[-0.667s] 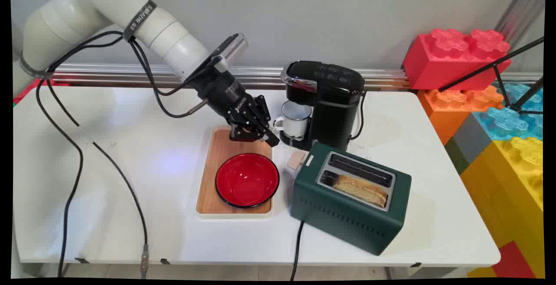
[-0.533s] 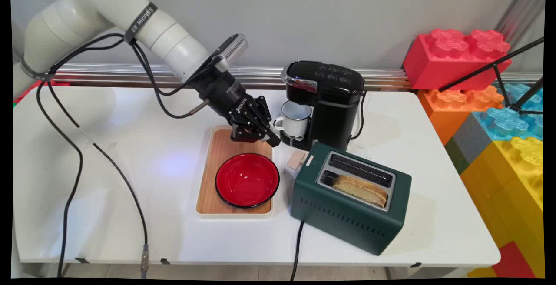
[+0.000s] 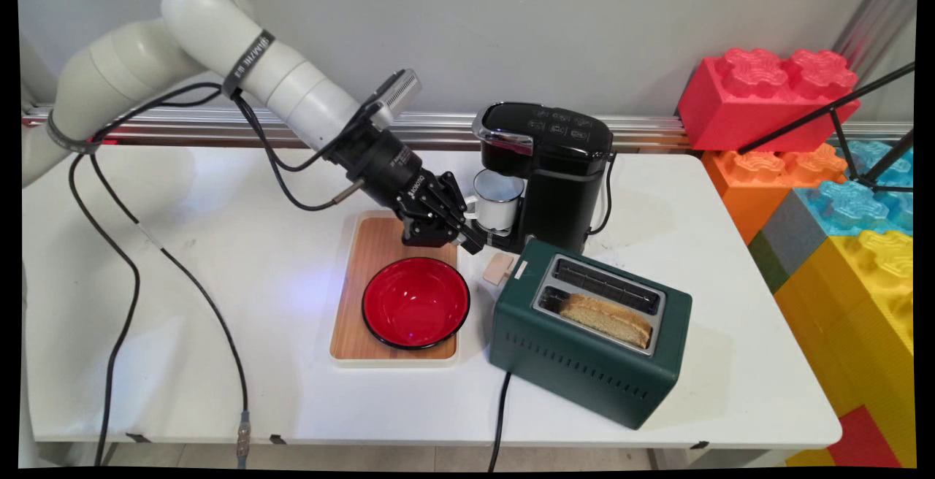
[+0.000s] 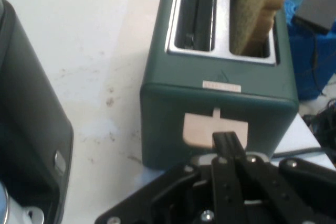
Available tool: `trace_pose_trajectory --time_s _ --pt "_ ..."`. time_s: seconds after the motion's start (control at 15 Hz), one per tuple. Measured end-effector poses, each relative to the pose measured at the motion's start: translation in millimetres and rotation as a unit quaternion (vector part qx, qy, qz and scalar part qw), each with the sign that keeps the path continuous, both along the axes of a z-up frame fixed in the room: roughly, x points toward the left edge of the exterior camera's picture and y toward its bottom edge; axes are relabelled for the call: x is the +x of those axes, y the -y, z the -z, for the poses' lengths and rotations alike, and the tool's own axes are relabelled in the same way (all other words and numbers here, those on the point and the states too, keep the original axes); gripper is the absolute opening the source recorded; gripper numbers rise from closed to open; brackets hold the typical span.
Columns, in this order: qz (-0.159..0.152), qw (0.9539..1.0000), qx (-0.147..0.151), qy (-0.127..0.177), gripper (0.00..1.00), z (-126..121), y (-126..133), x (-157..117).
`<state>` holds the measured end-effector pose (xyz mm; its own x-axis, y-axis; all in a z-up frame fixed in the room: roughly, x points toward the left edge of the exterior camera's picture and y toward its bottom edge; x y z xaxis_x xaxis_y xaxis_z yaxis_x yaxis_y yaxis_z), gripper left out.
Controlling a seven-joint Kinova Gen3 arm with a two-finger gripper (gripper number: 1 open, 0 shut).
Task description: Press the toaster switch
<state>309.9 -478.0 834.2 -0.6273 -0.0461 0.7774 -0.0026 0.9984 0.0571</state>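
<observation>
Black two-finger gripper: fingers closed together, empty; tip near dark green two-slot toaster's beige lever.

Green toaster, frame centre-right: beige lever at its end, toast slice upright in near slot.

Overhead main view and close hand view share the toaster.
</observation>
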Motion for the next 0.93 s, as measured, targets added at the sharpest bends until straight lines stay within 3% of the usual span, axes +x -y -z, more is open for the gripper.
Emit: trace_pose_trajectory --time_s 0.93 --pt "-0.011 0.9989 0.021 -0.041 0.00 33 5 -13"
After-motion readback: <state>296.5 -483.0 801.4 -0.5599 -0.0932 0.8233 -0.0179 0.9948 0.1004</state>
